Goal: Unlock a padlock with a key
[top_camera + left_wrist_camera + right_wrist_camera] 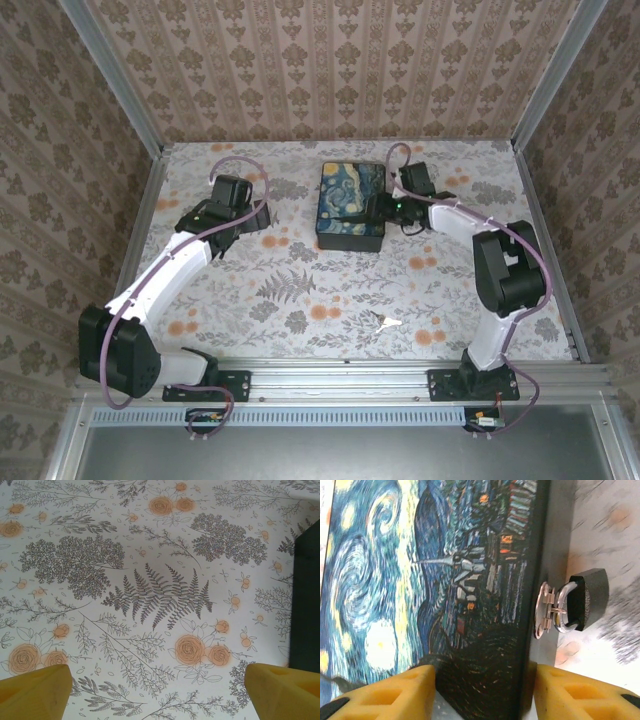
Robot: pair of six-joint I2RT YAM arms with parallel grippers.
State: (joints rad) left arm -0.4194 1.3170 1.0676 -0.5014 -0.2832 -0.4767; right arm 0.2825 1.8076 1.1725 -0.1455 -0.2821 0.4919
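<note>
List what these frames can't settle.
- Key: top view, too small to read its teeth or ring.
- Padlock: right wrist view, its keyhole is on a side turned from the camera.
- Right gripper: right wrist view, the box edge lies between its fingers, but this angle doesn't tell whether they touch it.

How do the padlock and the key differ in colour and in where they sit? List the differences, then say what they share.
The padlock has a black body and a silver shackle; the key is silver all over.
The padlock hangs from the hasp on the side of the painted box; the key lies loose on the table, apart from the box, nearer the arms' bases.
Both show silver metal.
</note>
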